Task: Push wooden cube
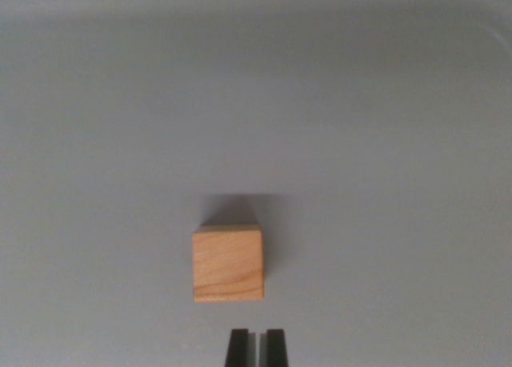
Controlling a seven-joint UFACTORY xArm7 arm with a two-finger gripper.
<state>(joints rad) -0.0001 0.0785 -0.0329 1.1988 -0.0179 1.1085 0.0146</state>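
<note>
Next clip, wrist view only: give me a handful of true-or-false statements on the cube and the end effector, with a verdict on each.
1. The wooden cube rests on a plain grey surface. True.
2. The end effector is clamped around the cube. False: its fingertips sit below the cube in the wrist view, with bare surface showing between them and the cube.
3. The end effector's fingers stand nearly together, with only a thin slit between them. True.
4. A second block lies to the wrist view's right of the cube. False: the cube is the only object on the surface.
5. The cube sits slightly to the wrist view's left of the fingertips. True.
</note>
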